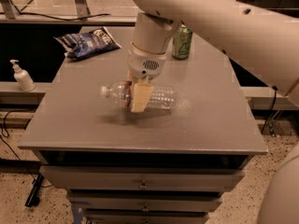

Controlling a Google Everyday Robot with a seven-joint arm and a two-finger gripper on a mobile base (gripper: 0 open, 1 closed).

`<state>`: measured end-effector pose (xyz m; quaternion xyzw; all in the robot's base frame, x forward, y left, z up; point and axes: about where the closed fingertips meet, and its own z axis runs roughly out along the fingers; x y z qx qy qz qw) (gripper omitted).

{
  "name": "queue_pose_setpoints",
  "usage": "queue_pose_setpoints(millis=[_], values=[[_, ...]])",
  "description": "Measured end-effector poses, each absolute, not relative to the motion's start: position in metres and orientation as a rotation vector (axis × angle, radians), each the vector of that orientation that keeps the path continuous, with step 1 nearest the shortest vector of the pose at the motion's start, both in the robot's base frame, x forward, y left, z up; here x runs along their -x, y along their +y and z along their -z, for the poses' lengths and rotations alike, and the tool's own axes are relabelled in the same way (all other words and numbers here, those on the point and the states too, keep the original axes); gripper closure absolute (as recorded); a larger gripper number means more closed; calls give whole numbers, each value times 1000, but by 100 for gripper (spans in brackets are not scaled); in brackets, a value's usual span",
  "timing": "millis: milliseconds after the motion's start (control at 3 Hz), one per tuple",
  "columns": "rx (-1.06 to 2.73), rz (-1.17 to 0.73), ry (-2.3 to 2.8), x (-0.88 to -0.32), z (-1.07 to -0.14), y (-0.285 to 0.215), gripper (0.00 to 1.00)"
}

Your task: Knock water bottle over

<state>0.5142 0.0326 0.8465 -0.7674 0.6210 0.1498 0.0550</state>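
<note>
We see the robot's gripper [138, 100] low over the middle of a grey cabinet top [212, 122], opening around the water bottle [161, 97] at its label band. One tan finger [139, 97] crosses the front of the bottle, and the other is hidden behind it. The clear ribbed bottle is on its side, running left to right, with its white cap [103, 91] pointing left and its base to the right, just short of the centre of the surface. A dark shadow falls on the top below the neck end, and we cannot tell whether the bottle rests fully on the surface or sits a little above it. The cream-coloured arm [219, 20] comes in from the upper right, and its rounded wrist housing [148, 62] drops straight down onto the bottle. Toward the back of the top, behind the arm and well apart from the bottle, a green soda can [181, 42] stands upright. At the back left corner we note a dark blue snack bag [88, 42] lying flat, also well clear of the bottle. Off the cabinet, on a lower ledge to the left, stands a small white pump bottle [21, 77]. Below the top we see the cabinet's drawer fronts [140, 183] facing the camera, all shut, with small handles. A black cable [5, 132] trails down to the speckled floor at the left.
</note>
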Motion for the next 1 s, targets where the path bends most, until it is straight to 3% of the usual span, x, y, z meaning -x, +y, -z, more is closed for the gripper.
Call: queue_pose_setpoints(millis=[333, 667, 1000], values=[[2311, -430, 1894, -515, -846, 35, 14], [2294, -416, 1902, -515, -846, 35, 0], [2269, -399, 1910, -516, -849, 33, 0]])
